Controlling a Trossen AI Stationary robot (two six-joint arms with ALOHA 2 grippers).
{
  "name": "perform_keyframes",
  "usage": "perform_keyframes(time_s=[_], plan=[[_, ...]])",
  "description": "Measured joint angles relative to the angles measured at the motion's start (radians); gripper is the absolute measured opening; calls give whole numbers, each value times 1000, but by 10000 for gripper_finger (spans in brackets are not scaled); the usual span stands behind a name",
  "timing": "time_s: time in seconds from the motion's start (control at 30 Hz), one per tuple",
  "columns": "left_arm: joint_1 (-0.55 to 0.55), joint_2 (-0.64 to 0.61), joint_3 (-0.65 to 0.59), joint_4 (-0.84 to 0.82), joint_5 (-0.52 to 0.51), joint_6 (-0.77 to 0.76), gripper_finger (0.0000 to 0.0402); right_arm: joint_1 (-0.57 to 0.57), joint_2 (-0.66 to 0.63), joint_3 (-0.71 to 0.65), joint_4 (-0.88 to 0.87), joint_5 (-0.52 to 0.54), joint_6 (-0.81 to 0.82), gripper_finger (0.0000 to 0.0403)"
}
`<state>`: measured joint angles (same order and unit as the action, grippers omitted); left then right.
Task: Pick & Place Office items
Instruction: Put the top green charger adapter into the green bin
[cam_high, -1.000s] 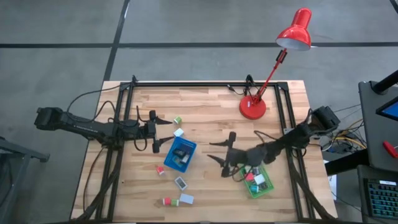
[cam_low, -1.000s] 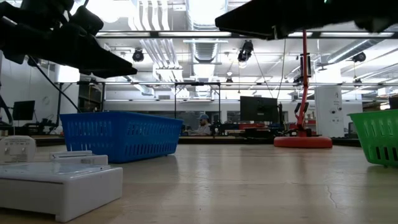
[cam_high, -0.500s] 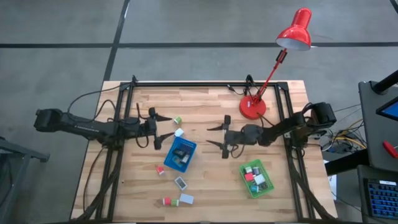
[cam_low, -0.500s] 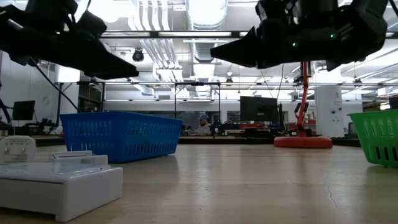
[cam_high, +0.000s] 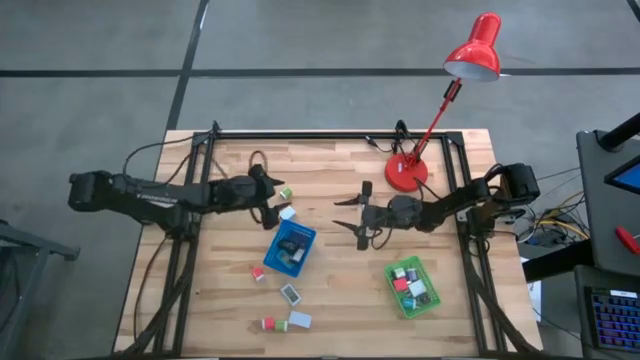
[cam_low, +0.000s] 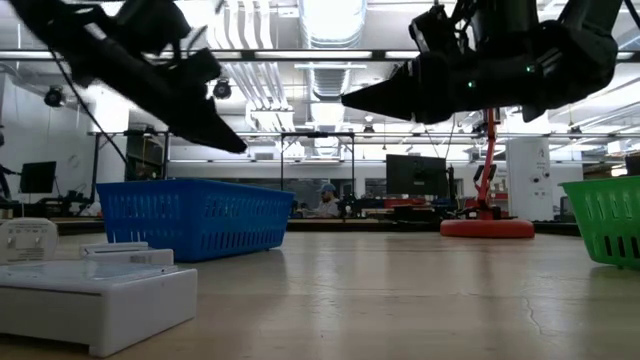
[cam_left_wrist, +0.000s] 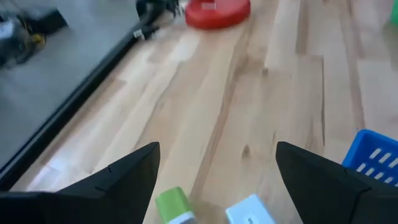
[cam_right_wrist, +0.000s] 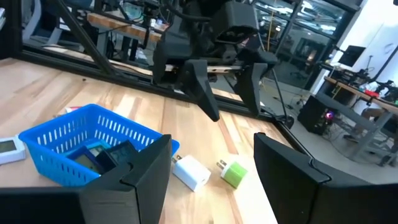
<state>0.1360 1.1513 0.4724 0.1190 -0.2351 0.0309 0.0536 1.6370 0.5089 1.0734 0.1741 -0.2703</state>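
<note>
Left gripper (cam_high: 272, 199), fingers spread wide and empty, above green block (cam_high: 285, 193) and white block (cam_high: 288, 212) at blue tray's (cam_high: 290, 247) 12 o'clock; right gripper (cam_high: 347, 216) parted, empty, above bare tabletop.

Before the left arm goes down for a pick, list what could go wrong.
1. The green block and white block lie close together under the open left hand; closing on one may knock the other away.
2. The blue tray sits right beside them, so a finger could catch its rim.
3. The right hand hangs open over mid-table, facing the left arm; if both reach inward they might collide.
</note>
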Motion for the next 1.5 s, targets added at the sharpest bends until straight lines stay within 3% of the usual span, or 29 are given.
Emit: perform_keyframes(time_s=[0.27,0.43,0.53,0.8,0.97,1.5], plan=[[19,153,268,-419,-107,-61,326,0,-22,-15,-49,0,4,221],[66,252,369,-535,-94,-110,326,0,-59,-16,-84,0,7,221],[113,315,414,-595,-15,-136,326,0,-79,-16,-101,0,11,221],[161,434,503,-667,50,-133,326,0,-115,-18,-159,0,40,221],[197,473,536,-704,191,-135,326,0,-120,-19,-161,0,43,221],[236,518,538,-749,168,-137,326,0,-119,-17,-161,0,43,221]])
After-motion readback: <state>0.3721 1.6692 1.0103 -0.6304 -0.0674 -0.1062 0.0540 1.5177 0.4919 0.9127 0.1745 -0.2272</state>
